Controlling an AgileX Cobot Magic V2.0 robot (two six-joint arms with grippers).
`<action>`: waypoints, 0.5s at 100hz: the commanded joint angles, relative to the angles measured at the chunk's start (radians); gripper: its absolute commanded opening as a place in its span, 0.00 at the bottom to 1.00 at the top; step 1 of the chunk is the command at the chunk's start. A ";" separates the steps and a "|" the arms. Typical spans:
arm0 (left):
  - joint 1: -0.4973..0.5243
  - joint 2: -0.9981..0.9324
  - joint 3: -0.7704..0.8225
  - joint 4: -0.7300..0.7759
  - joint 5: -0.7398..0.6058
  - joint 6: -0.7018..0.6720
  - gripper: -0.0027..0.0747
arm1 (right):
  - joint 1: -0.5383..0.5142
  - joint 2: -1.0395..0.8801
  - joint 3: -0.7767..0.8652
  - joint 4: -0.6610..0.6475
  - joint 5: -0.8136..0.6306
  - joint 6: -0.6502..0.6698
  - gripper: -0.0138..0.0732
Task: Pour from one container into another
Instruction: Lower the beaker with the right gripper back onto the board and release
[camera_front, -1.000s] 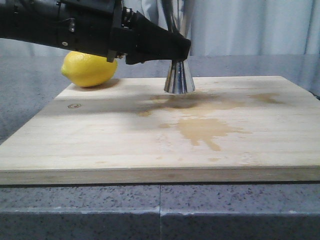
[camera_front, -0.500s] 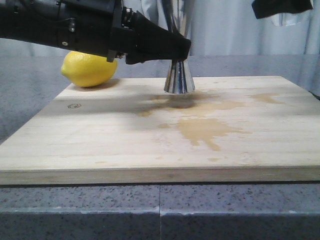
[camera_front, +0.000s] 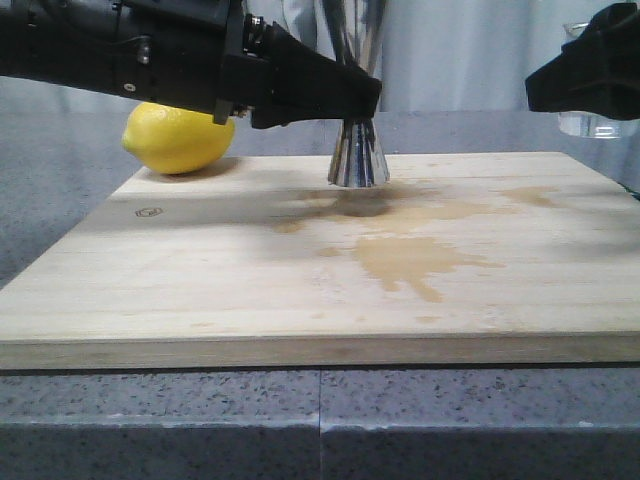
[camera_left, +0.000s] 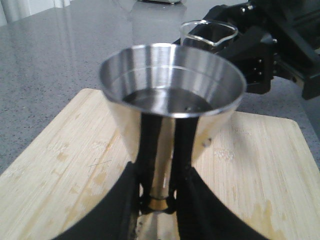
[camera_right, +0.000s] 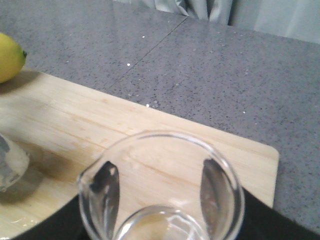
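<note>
The steel jigger is held upright just above the wooden board, at its far side near the middle. My left gripper is shut on its narrow waist. In the left wrist view the black fingers clamp just above the gold band, and the jigger's upper cup holds some clear liquid. My right gripper hovers at the right edge, above the board, shut on the clear glass beaker. The beaker rim and pouring lip fill the right wrist view, with the fingers showing through the glass.
A yellow lemon lies at the board's far left corner, under my left arm. A tan wet stain spreads over the middle of the board. Grey speckled countertop surrounds the board; curtains hang behind.
My right gripper with the beaker has come into view from the upper right and dropped lower at the right edge. The left gripper and jigger have not moved.
</note>
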 joint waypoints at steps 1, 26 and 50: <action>-0.001 -0.039 -0.028 -0.063 0.073 -0.001 0.06 | -0.033 0.010 -0.014 0.019 -0.147 0.003 0.48; -0.001 -0.039 -0.028 -0.063 0.073 -0.001 0.06 | -0.046 0.117 -0.013 0.014 -0.271 0.003 0.48; -0.001 -0.039 -0.028 -0.063 0.073 -0.001 0.06 | -0.046 0.199 -0.013 -0.023 -0.334 -0.008 0.48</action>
